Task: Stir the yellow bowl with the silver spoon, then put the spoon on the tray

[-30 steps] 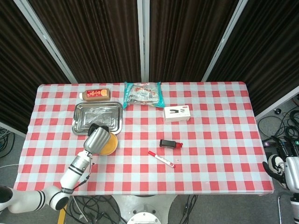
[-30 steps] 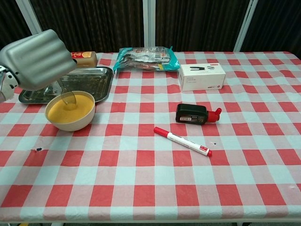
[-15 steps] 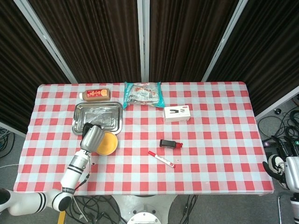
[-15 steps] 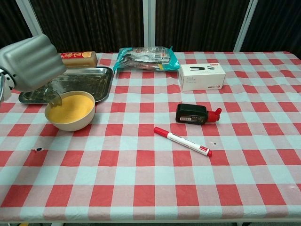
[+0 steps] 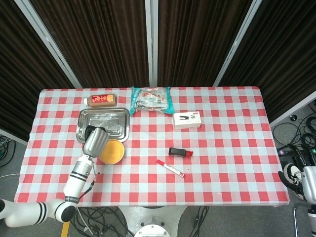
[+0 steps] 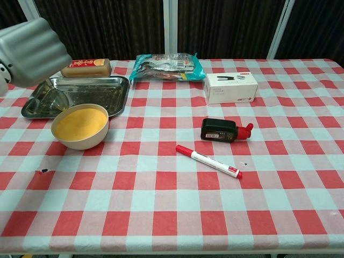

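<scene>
Left hand (image 6: 29, 51): I have its fingers closed on the spoon (image 6: 55, 95), bowl end low over the tray (image 6: 115, 86) just left of and behind the yellow bowl (image 6: 80, 126); right hand (image 5: 307, 182) idle off the table's right edge, state I cannot tell. Risk: a high release could bounce the spoon off the tray, or drip. Table (image 6: 177, 209): red-checked cloth, dark curtains behind.

left robot hand (image 5: 95, 141) between tray (image 5: 123, 116), yellow bowl (image 5: 113, 151)

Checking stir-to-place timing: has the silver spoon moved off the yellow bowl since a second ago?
Yes. The left hand carried the silver spoon out of the yellow bowl, back-left over the tray.
</scene>
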Controlling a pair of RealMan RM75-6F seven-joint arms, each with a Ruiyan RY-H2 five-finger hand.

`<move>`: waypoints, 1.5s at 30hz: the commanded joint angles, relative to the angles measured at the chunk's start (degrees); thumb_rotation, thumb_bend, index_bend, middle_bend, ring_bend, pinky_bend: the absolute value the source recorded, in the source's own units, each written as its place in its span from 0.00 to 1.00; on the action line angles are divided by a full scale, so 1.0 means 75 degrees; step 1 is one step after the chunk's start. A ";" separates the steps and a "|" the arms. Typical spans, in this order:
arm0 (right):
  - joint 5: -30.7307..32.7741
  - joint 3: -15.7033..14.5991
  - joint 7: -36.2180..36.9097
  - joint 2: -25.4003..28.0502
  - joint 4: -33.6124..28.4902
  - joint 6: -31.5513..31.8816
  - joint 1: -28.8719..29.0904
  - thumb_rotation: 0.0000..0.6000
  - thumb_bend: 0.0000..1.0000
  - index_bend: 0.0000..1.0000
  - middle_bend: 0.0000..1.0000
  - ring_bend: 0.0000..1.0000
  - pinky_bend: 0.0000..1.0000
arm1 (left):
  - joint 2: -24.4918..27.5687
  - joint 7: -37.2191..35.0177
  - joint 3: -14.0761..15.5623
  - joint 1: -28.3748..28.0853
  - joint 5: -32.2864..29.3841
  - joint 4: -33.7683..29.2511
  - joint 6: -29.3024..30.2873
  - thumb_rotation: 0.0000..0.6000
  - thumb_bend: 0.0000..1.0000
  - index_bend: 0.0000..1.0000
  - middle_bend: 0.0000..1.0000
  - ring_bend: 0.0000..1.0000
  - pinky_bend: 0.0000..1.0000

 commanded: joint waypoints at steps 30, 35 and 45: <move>0.0009 0.0010 -0.0032 0.0021 -0.0068 0.0003 -0.0004 1.00 0.21 0.13 0.32 0.11 0.23 | 0.0552 -0.5442 -0.0710 -0.0020 0.0038 0.0593 -0.1716 1.00 0.43 0.76 1.00 1.00 1.00; -0.0024 -0.0006 -0.0053 0.0006 -0.0062 -0.0032 0.0018 1.00 0.21 0.13 0.32 0.11 0.24 | 0.0864 -0.7360 -0.1361 -0.0127 -0.0974 0.0820 -0.2886 1.00 0.43 0.74 1.00 1.00 1.00; 0.0042 0.0022 -0.0097 0.0002 -0.0075 -0.0091 0.0051 1.00 0.21 0.13 0.32 0.11 0.24 | 0.0348 -0.8706 -0.1602 -0.0464 -0.1967 0.2481 -0.4004 1.00 0.42 0.67 1.00 1.00 1.00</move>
